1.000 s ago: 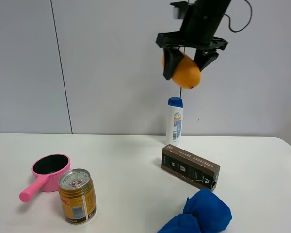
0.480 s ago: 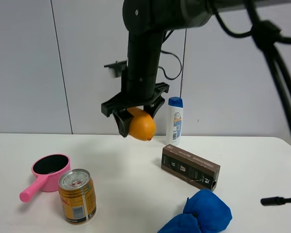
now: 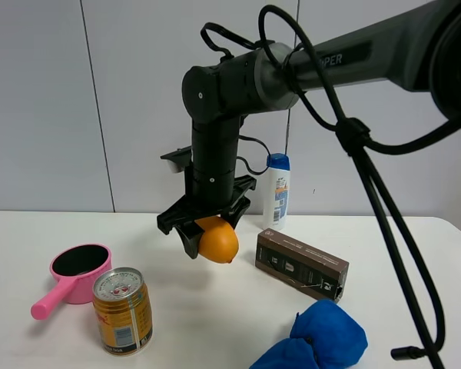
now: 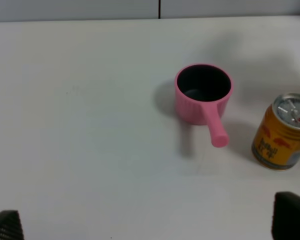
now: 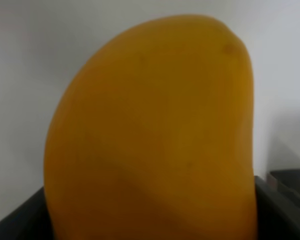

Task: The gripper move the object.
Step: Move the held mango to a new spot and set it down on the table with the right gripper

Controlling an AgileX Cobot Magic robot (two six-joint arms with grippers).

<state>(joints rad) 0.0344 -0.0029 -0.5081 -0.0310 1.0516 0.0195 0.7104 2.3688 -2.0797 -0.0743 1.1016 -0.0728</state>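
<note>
Transport looks more than half done, by my reading: the smooth orange-yellow mango-shaped fruit (image 3: 219,242) is off the white tabletop (image 3: 415,254), clamped between the prongs of the black two-fingered right gripper (image 3: 213,234) on its thick dark arm. It hangs low in the air just left of the dark brown rectangular carton (image 3: 301,265), touching neither carton nor table. In the right wrist view the fruit (image 5: 150,135) fills the frame. What is left, I judge, is lowering, setting down and letting go. The left gripper (image 4: 149,227) is idle, its fingertips (image 4: 291,218) spread wide, facing towards the pink plastic saucepan (image 4: 202,92) well left of the carton.
</note>
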